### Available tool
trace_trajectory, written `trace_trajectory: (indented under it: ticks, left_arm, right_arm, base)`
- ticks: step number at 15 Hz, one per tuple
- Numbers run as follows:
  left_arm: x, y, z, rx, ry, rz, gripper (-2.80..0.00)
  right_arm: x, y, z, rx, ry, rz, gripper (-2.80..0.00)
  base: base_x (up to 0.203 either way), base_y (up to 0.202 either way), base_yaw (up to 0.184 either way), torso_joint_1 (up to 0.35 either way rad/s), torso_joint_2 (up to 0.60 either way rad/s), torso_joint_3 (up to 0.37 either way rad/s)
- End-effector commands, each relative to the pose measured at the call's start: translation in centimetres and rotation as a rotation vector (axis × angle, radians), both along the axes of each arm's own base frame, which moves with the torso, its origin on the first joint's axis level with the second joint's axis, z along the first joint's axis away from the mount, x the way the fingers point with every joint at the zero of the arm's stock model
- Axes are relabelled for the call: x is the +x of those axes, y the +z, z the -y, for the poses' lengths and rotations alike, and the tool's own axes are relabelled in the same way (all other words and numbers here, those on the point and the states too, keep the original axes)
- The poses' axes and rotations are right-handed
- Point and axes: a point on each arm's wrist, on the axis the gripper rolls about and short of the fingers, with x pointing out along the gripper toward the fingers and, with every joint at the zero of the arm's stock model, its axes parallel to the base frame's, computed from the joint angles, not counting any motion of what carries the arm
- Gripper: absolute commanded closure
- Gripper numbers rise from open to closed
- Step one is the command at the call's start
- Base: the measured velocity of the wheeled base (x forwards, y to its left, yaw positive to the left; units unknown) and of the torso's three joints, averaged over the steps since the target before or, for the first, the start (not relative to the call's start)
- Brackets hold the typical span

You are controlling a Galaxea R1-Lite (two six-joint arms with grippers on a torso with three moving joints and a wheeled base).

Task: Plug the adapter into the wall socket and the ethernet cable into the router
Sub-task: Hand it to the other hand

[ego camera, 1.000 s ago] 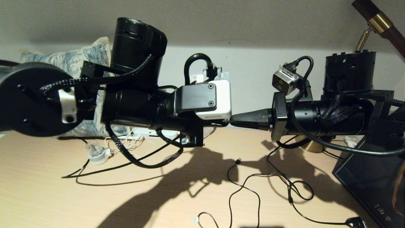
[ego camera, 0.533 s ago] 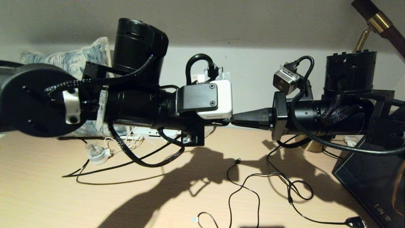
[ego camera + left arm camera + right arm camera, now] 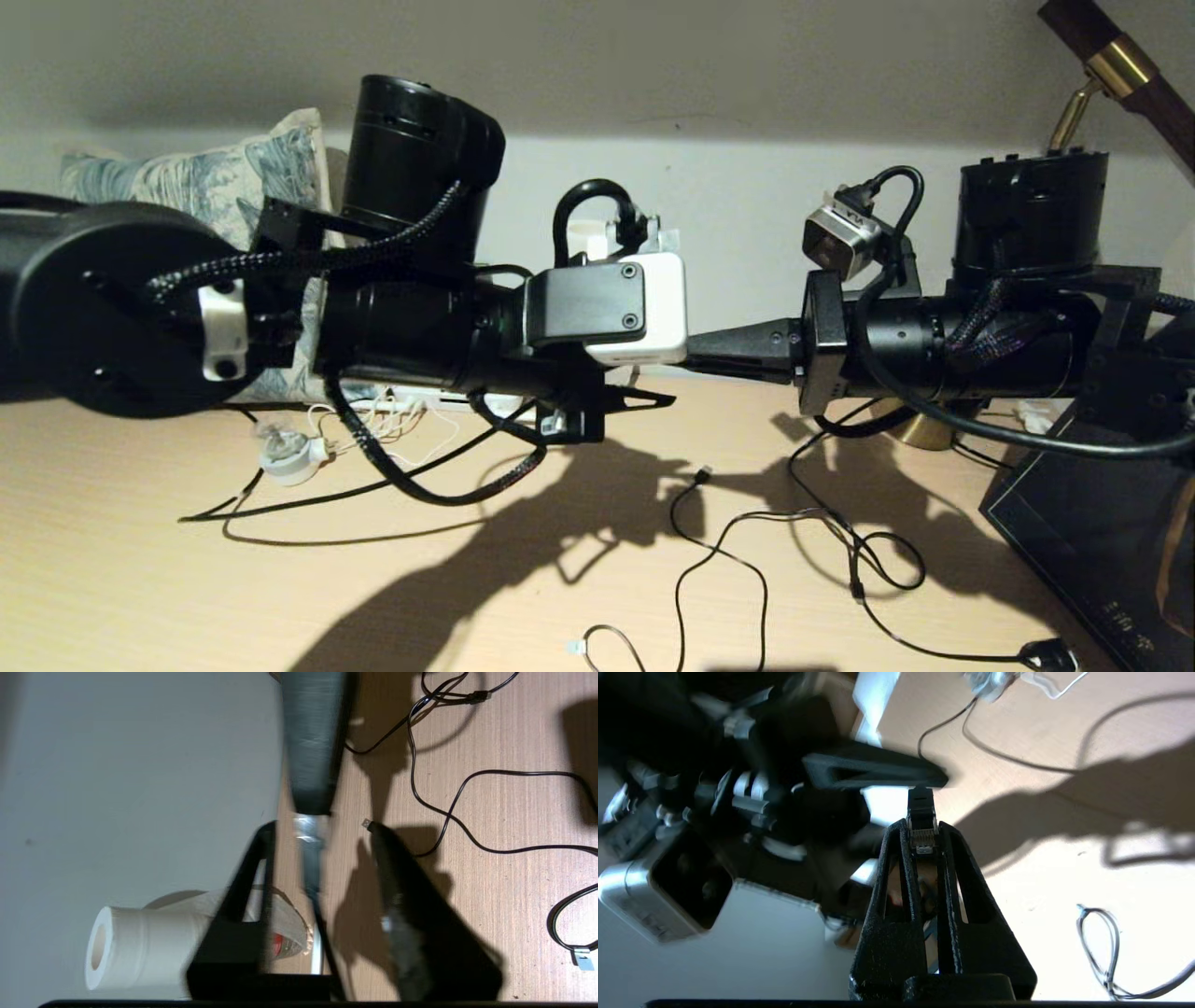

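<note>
My right gripper (image 3: 695, 350) is shut on the clear clip connector of the ethernet cable (image 3: 922, 836), held in the air above the table. Its black boot sticks out past the fingertips. My left gripper (image 3: 322, 828) faces it tip to tip and is open, with the cable (image 3: 309, 872) running between its spread fingers untouched. One left finger (image 3: 649, 399) shows below the arm. A flat white box (image 3: 439, 397), perhaps the router, lies mostly hidden behind the left arm. The adapter and the wall socket are out of view.
On the wooden table lie a round white-and-clear gadget (image 3: 289, 457), a black USB-tipped cable (image 3: 702, 474), a chunky black plug (image 3: 1046, 653) and a loose light clip connector (image 3: 574, 646). A dark box (image 3: 1092, 523) stands right, a pillow (image 3: 215, 177) back left, a paper roll (image 3: 140, 938) by the wall.
My left gripper has opened, and its lower finger has dropped into sight below the arm. The left arm has shifted slightly right and down. The right gripper keeps its hold.
</note>
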Motion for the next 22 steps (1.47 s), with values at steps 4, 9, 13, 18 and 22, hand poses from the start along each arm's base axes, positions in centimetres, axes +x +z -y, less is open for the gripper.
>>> trace_trajectory:
  ticks: [4,9,13,18,22]
  left_arm:
    - [-1.6,1.8,-3.1,-0.047,0.006,0.058,-2.8]
    - [-2.5,0.7,-4.0,-0.199,-0.05,0.315,-2.8]
    - [-1.9,-0.9,-4.4,-0.3,-0.179,0.433,-2.8]
    - [1.8,0.0,-5.7,-0.361,-0.252,0.581,-2.8]
    - [2.4,-0.8,-5.4,-0.365,-0.31,0.551,-2.8]
  right_arm:
    - [0.3,0.1,0.1,0.019,-0.03,-0.056,0.0]
    - [0.8,3.7,0.1,0.18,-0.068,-0.282,0.0]
    - [1.6,4.2,-0.1,0.204,-0.037,-0.349,0.0]
    - [2.8,4.9,1.7,0.251,0.007,-0.506,0.0]
    - [2.7,5.5,2.0,0.269,0.007,-0.524,0.0]
  base:
    - [0.0,0.0,0.0,0.0,0.0,0.0]
    - [0.0,0.0,0.0,0.0,0.0,0.0]
    - [0.0,0.0,0.0,0.0,0.0,0.0]
    - [0.0,0.0,0.0,0.0,0.0,0.0]
    - [0.0,0.0,0.0,0.0,0.0,0.0]
